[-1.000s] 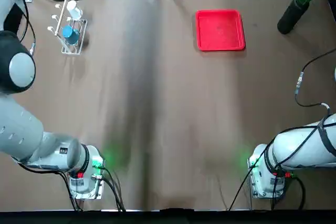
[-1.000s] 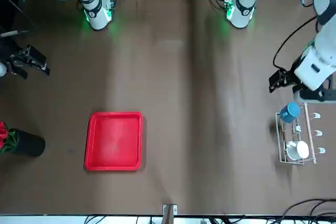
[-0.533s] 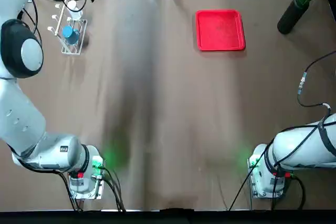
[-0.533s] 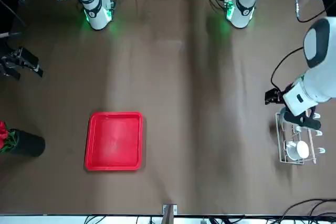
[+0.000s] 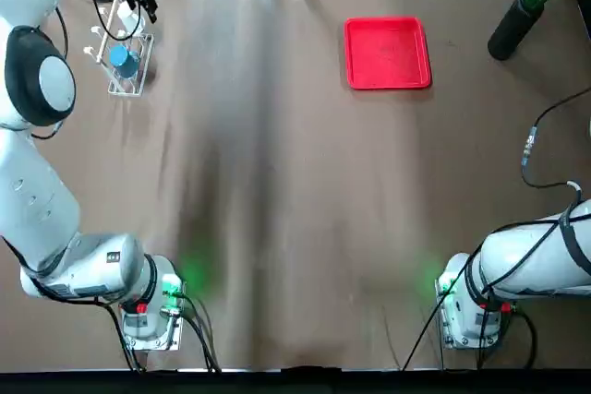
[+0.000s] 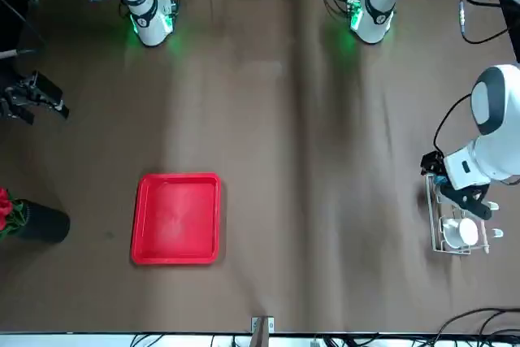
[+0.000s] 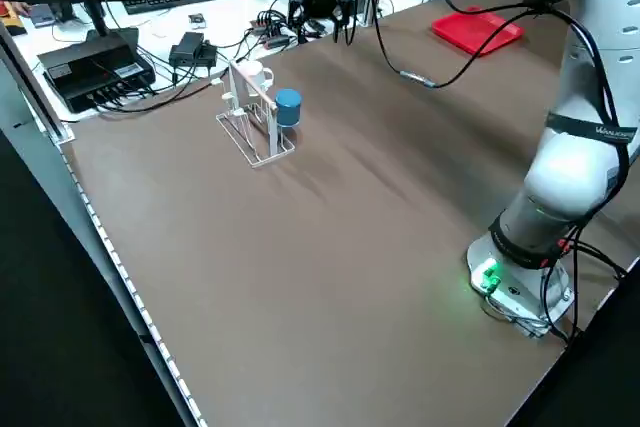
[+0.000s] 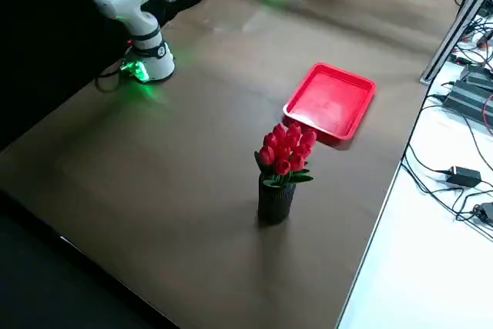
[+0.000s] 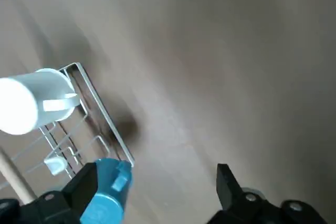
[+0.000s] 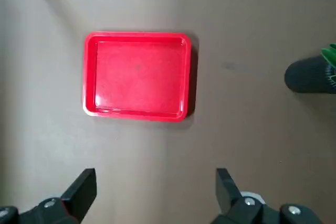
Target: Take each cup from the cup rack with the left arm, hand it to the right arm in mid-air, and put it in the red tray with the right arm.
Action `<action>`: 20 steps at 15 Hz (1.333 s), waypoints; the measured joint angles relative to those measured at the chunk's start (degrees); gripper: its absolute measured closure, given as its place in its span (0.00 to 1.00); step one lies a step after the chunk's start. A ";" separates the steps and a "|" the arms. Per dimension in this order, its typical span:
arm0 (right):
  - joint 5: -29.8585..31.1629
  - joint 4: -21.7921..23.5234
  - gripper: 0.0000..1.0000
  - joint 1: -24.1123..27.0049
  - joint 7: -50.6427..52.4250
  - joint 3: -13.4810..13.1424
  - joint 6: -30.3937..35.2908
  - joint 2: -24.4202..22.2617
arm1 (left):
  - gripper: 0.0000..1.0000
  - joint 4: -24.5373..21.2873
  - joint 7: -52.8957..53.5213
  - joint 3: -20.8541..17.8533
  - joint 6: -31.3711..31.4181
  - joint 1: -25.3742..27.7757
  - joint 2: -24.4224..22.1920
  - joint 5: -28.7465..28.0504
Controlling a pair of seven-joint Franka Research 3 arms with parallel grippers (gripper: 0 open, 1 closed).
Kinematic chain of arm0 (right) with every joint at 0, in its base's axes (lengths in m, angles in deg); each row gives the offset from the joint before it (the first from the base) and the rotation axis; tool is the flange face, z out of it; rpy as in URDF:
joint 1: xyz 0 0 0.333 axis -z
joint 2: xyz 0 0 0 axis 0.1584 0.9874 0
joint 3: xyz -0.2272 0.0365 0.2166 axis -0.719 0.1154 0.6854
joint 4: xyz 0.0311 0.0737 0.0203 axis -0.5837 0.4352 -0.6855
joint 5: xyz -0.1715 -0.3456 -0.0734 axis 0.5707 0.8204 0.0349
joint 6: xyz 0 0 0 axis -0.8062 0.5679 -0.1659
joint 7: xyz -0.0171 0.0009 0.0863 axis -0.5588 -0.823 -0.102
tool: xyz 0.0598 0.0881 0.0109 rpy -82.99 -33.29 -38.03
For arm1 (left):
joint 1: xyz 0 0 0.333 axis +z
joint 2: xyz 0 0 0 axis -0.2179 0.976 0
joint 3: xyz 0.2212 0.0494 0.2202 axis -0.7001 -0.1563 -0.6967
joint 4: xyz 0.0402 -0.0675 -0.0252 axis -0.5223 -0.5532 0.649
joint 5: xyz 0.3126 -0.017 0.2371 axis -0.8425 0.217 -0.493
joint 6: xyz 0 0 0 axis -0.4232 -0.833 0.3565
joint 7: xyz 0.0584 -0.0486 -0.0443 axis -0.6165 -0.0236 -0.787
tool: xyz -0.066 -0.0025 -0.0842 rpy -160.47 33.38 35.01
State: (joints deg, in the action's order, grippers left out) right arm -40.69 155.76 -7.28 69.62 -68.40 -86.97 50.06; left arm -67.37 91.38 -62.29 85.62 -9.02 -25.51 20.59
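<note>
The left pincer (image 5: pixel 138 2) sits at the upper left of the top view, over the far end of the cup rack (image 5: pixel 125 66). Half a second ago it was a little farther toward the top edge of that view; a full second ago the arm's elbow covered the area below the rack and the pincer was short of it. In the front view the left pincer (image 6: pixel 463 198) now hangs over the near part of the rack (image 6: pixel 457 225) at the right edge, lower in that frame than it was half a second ago. Its fingers are spread wide: the left wrist view shows one finger (image 9: pixel 79 192) beside the blue cup (image 9: pixel 107 192) and the other well apart over bare table (image 9: pixel 220 66), with nothing pinched.

Both cups are on the rack, as before. The blue cup (image 5: pixel 123 60) hangs at the near end, the white cup (image 9: pixel 34 100) on a peg higher up the slanted post.

The red tray (image 5: pixel 387 53) lies in the upper middle-right of the top view, in the same spot, with nothing in it. The right pincer (image 6: pixel 36 101) is at the left edge of the front view, fingers spread, unchanged from half a second ago. The vase of red flowers (image 5: pixel 526 6) stands at the upper right corner.
</note>
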 joint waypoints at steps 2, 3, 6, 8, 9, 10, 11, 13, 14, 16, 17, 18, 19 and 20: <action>0.00 0.00 0.00 -0.36 0.00 0.35 0.01 0.00 | 0.00 -3.65 1.39 -0.02 3.93 1.30 -0.09 -4.15; 0.00 0.00 0.00 -0.37 0.00 0.38 0.01 0.00 | 0.00 -4.46 2.35 -0.03 4.85 2.00 -0.18 -5.09; -0.05 0.00 0.00 -0.37 0.00 0.39 0.01 0.00 | 0.00 -7.05 5.86 -0.06 8.52 5.02 -0.51 -5.79; -0.13 -0.01 0.00 -0.40 0.00 0.41 0.01 0.00 | 0.00 -9.19 8.24 -0.08 11.66 6.83 -0.52 -5.79; -0.19 -0.01 0.00 -0.41 0.00 0.42 0.01 0.00 | 0.00 -10.42 9.13 -0.10 13.31 7.52 -0.52 -5.79; -0.25 -0.01 0.00 -0.43 0.00 0.42 0.01 0.00 | 0.00 -11.63 10.09 -0.10 14.82 8.13 -0.52 -5.80; -0.30 0.00 0.00 -0.43 0.00 0.43 0.02 0.00 | 0.00 -12.65 10.89 -0.10 15.94 8.56 -0.51 -5.80; -0.35 -0.01 0.00 -0.43 0.00 0.43 0.02 0.00 | 0.00 -13.85 11.69 -0.11 16.99 8.93 -0.51 -5.80; -0.37 -0.01 0.00 -0.43 0.00 0.43 0.03 0.00 | 0.00 -14.03 11.74 -0.09 17.07 8.91 -0.52 -5.80; -0.41 0.00 0.00 -0.43 0.00 0.43 0.04 0.00 | 0.00 -14.09 11.75 -0.05 17.07 8.82 -0.52 -6.02; -0.43 -0.01 0.00 -0.43 0.00 0.43 0.04 0.00 | 0.00 -14.15 11.76 -0.04 17.07 8.80 -0.52 -6.73; -0.46 -0.01 0.00 -0.43 0.00 0.43 0.04 0.00 | 0.00 -14.30 11.76 -0.04 17.07 8.79 -0.52 -7.83; -0.48 0.00 0.00 -0.44 0.00 0.44 0.04 0.00 | 0.00 -14.51 11.76 -0.02 17.07 8.79 -0.52 -8.98; -0.51 -0.01 0.00 -0.44 0.00 0.44 0.04 0.00 | 0.00 -14.75 11.76 -0.01 17.07 8.76 -0.52 -10.00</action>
State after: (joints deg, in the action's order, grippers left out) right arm -41.20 155.75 -7.72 69.62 -67.96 -86.93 50.06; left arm -82.12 103.14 -62.30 102.69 -0.26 -26.03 10.58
